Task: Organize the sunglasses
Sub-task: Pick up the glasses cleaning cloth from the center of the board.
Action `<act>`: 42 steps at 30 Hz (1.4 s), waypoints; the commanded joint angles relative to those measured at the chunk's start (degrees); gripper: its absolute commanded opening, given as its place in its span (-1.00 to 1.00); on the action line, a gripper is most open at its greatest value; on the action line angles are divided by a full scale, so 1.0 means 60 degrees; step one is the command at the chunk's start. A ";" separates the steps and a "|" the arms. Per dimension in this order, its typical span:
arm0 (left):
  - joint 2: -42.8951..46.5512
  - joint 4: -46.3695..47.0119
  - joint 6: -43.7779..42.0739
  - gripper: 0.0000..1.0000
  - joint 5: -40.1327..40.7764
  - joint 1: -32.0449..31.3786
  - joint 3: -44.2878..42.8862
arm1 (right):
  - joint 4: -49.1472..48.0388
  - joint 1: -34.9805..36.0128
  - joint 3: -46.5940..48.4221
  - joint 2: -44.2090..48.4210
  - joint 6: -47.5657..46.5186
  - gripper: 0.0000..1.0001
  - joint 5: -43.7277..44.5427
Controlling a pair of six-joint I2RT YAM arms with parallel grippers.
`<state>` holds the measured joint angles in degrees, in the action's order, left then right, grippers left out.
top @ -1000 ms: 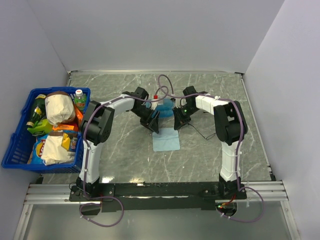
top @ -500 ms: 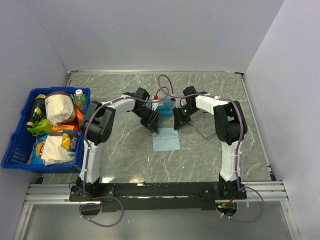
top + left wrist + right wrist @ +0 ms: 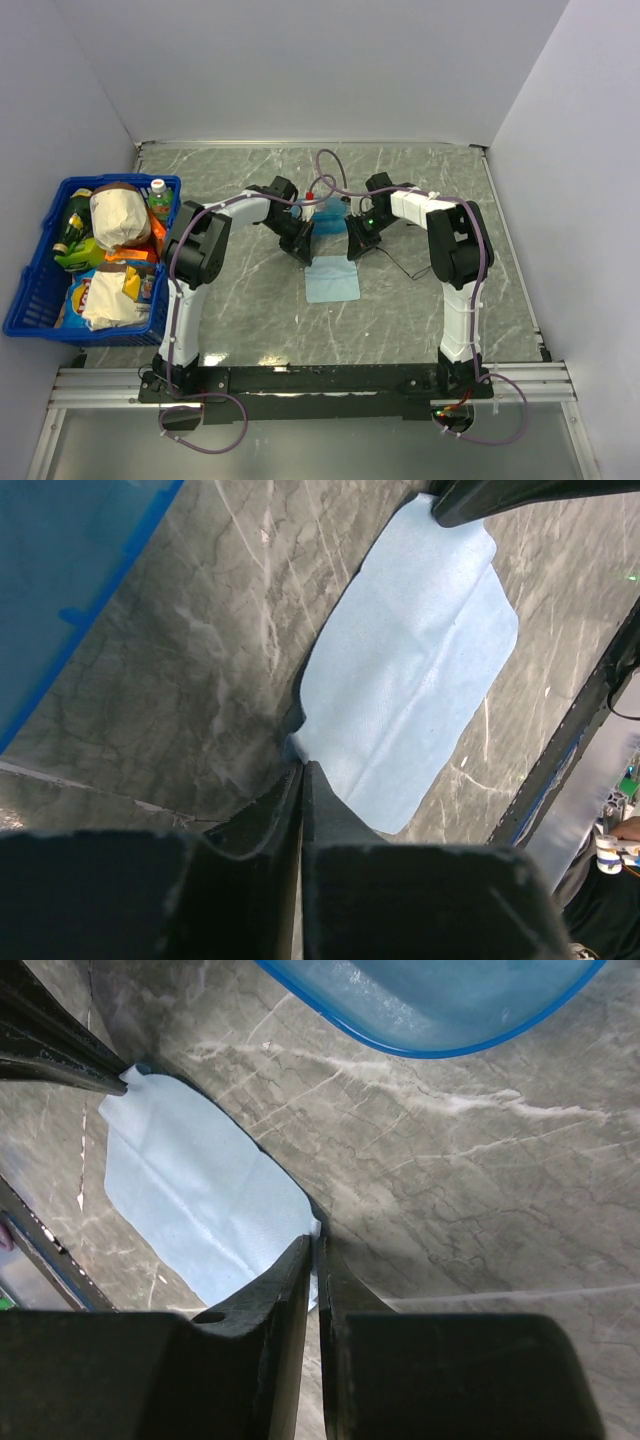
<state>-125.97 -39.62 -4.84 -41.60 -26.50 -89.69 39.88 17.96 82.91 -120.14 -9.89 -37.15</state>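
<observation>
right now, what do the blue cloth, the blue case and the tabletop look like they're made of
Cloth: soft woven fabric, likely microfibre; matte, fine weave, faint fold creases.
Case: translucent blue plastic, glossy; light passes through, darker moulded rim.
Tabletop: grey marble look, pale veins, slight sheen; could be stone or printed laminate.

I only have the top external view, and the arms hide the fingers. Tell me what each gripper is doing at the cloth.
Observer: The left wrist view shows the left gripper shut on one corner of the light-blue cloth.
Operator: Now report the right one.
Observer: The right gripper is shut on another corner. The rest of the cloth lies on the table.
Operator: Check the blue case.
Observer: In the right wrist view the blue case sits apart from the cloth, with bare table between them.
</observation>
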 commanded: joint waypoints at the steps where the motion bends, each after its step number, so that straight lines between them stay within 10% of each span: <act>1: -0.0406 0.0040 -0.0160 -0.90 0.0679 -0.0007 0.0124 | 0.0092 -0.0078 0.0200 -0.0236 -0.0095 -0.70 0.0141; 42: 0.0532 0.0040 -0.0116 -0.98 0.0665 0.0535 0.0051 | -0.0508 -0.0136 -0.0342 0.0599 -0.0373 -0.82 0.0346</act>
<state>-125.40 -39.77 -4.73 -40.60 -24.43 -89.71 38.63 17.69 82.00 -119.63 -10.35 -37.12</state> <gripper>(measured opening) 0.021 0.093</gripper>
